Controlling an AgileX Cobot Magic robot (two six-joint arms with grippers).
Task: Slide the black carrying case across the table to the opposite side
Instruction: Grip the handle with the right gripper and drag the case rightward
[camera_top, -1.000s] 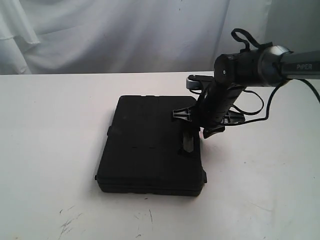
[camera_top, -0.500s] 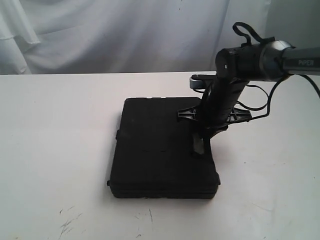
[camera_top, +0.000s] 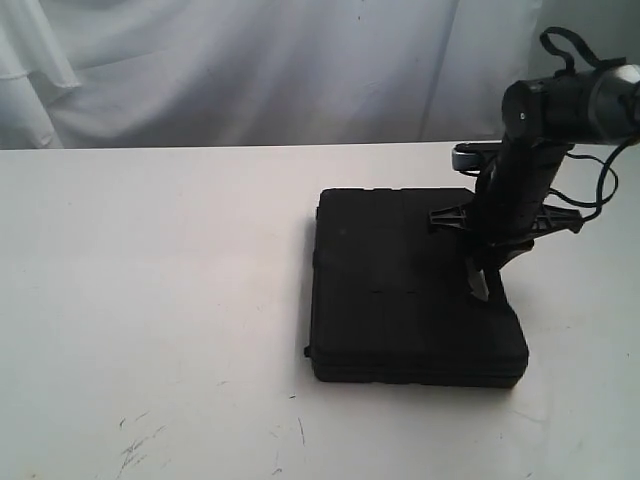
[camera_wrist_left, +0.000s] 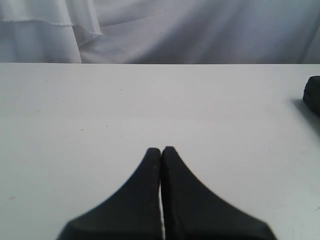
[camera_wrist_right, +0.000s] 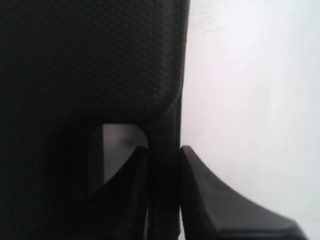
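The black carrying case (camera_top: 410, 285) lies flat on the white table (camera_top: 150, 300), right of the middle in the exterior view. My right gripper (camera_top: 483, 282) reaches down at its right edge and is shut on the case's handle (camera_wrist_right: 165, 165), one finger through the handle opening and the other outside it. The textured lid (camera_wrist_right: 90, 60) fills most of the right wrist view. My left gripper (camera_wrist_left: 161, 150) hovers over bare table with its fingers pressed together and holds nothing. A corner of the case (camera_wrist_left: 312, 95) shows at the edge of the left wrist view.
White cloth (camera_top: 250, 70) hangs behind the table's far edge. Faint dark scratches (camera_top: 140, 445) mark the tabletop near the front. The right arm's cables (camera_top: 590, 190) loop beside the wrist.
The right gripper has dragged the case steadily to the right across the table, about 100 pixels over the last second. The arm moved right with it.
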